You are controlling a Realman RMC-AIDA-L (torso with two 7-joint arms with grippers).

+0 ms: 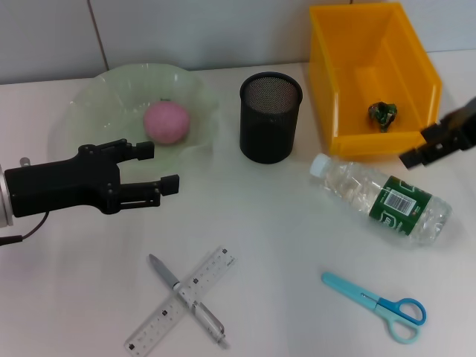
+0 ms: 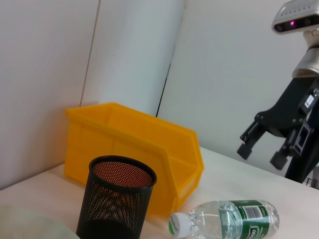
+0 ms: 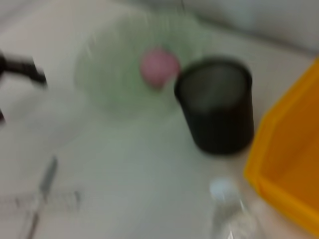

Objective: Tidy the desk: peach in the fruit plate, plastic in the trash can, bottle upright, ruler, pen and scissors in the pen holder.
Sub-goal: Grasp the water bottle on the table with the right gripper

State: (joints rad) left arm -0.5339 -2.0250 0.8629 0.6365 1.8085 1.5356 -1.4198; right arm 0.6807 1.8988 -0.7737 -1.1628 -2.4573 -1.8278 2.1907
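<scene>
Altogether one bottle, one pen, one ruler, both claws apart.

Bright even overhead light, soft short shadows on the counter, head view sharp, right wrist view heavily motion-blurred throughout

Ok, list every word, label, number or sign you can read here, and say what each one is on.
Nothing here can be read as text.
bottle label: green with white print and a barcode, lettering too small to read.
ruler: graduation marks show, numbers too small to read.
right gripper: a small white tag on the arm above it, unreadable.
pen, scissors, pen holder, trash can: no markings visible.
</scene>
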